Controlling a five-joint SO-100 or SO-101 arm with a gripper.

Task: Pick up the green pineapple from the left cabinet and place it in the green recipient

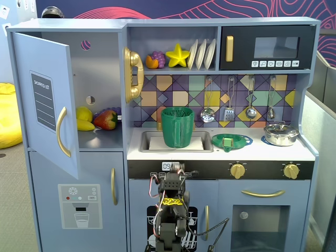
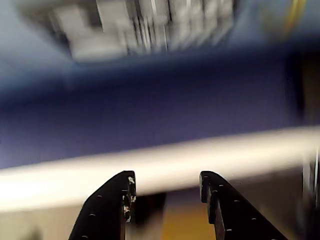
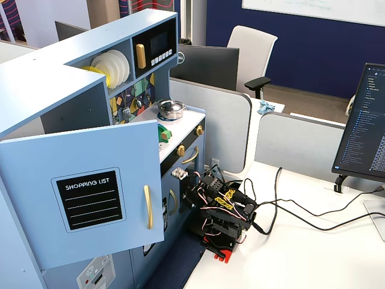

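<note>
Pincer point(image 2: 167, 192) was found spread and holding nothing, its two dark fingers point(image 2: 107, 210) parted in the blurred wrist view before a pale table edge. The arm point(image 1: 170, 210) sat folded low against the toy kitchen's front, below the sink, in a fixed view. The left cabinet point(image 1: 97, 79) stood with its door point(image 1: 44, 100) swung wide, up and to the left of the pincer as that view showed it. On its shelf lay a yellow lemon point(image 1: 84, 115) and a red strawberry point(image 1: 106, 119); the green pineapple could not be made out in any view, and may have lain behind them or the door. The green recipient point(image 1: 178, 126) stood upright in the sink, directly above the arm. Judged room for movement: the open door's edge bounded the approach on the left, and the counter lip stood ahead of the pincer and higher, so a rise clear of that lip would be needed first.
</note>
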